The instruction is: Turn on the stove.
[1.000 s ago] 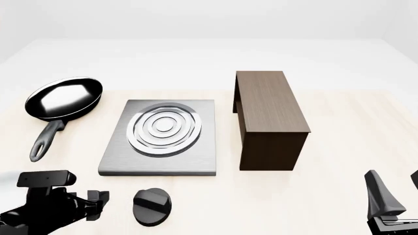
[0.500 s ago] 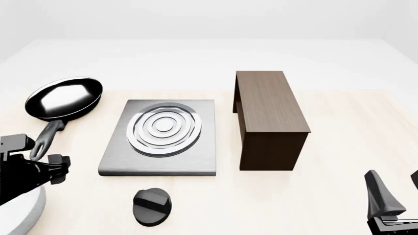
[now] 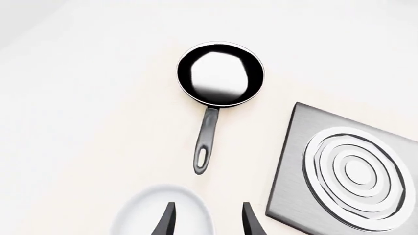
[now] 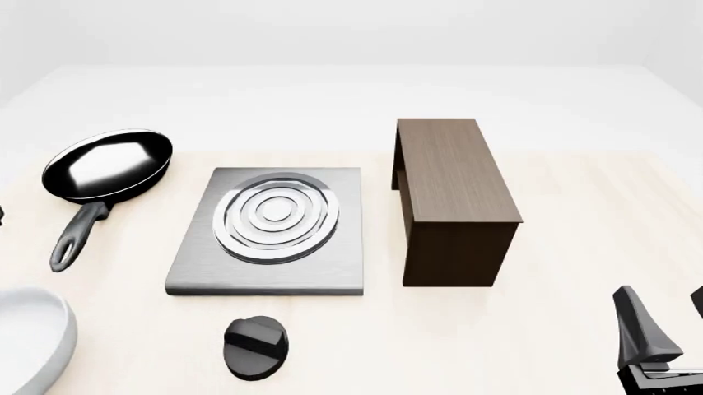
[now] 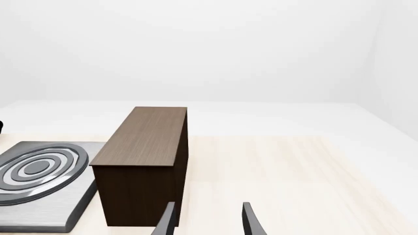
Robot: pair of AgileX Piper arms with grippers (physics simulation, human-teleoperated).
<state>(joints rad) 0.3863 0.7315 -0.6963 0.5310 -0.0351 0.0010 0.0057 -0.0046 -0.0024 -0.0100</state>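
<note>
The stove [image 4: 263, 247] is a flat grey metal slab with raised silver rings, at the table's middle left. Its small black round knob [image 4: 256, 347] lies apart from it, near the front edge. The stove also shows in the left wrist view [image 3: 307, 147] and the right wrist view [image 5: 39, 208]; the knob shows in neither. My left gripper [image 3: 207, 223] is open and empty, high above the table's left side and out of the front view. My right gripper [image 4: 661, 295] is open and empty at the front right, far from the knob; it also shows in the right wrist view [image 5: 207, 221].
A black frying pan [image 4: 108, 167] lies left of the stove, handle toward me. A tall brown wooden box [image 4: 453, 197] stands right of the stove. A white rounded body [image 4: 28, 337] sits at the front left corner, below my left gripper [image 3: 163, 213].
My left arm has pulled away from beside the knob, moved left and gone out of the front view. The right arm, the knob and the stove have not moved.
</note>
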